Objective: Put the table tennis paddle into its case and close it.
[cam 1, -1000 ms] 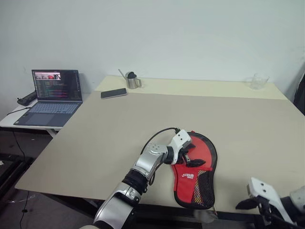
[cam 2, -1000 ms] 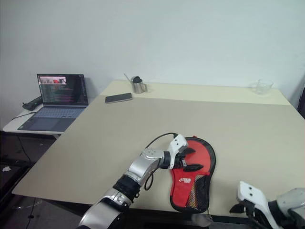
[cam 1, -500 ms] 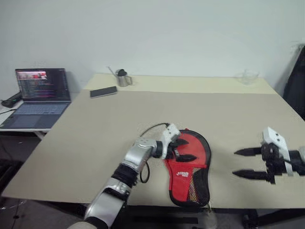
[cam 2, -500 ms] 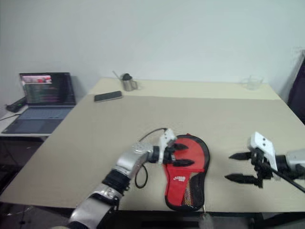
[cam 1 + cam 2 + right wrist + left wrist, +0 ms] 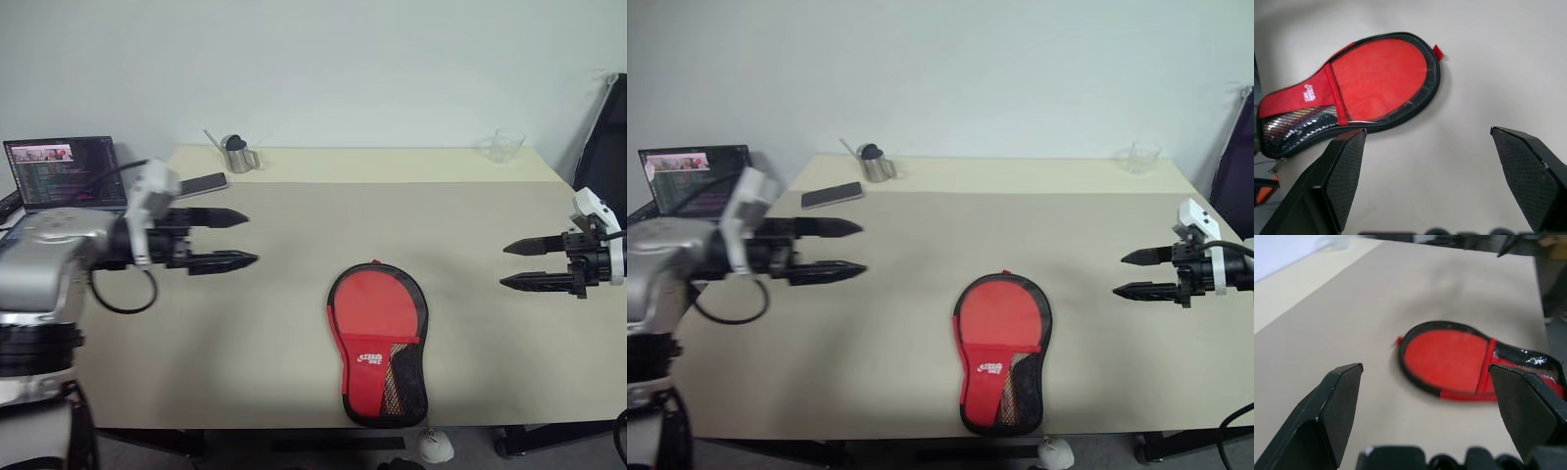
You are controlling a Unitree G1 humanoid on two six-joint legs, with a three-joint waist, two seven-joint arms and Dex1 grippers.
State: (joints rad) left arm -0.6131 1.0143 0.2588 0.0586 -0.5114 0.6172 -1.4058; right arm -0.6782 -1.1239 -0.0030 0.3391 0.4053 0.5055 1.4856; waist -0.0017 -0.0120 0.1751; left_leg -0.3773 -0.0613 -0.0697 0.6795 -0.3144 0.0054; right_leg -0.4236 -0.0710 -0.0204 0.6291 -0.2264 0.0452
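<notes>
The case lies flat near the front edge of the beige table, its red side up, round end pointing toward the far wall and the narrow end with the white logo and mesh panel toward the front edge. It looks closed all round its black rim, and a small red tab sticks out at the round end. I cannot make out the table tennis paddle; whether it is inside the case I cannot tell. The left gripper hangs in the air above the left part of the table, its two black fingers spread wide and pointing across toward the middle, with nothing between them. The right gripper hangs over the right side of the table, its fingers likewise wide apart and empty, pointing inward toward the case. Both are well apart from the case, which lies between them and nearer the front. At the back of the table stand a small metal pitcher with a dark phone lying just beside it, and far over at the back right a clear glass cup. An open laptop sits on a lower side table to the left.
</notes>
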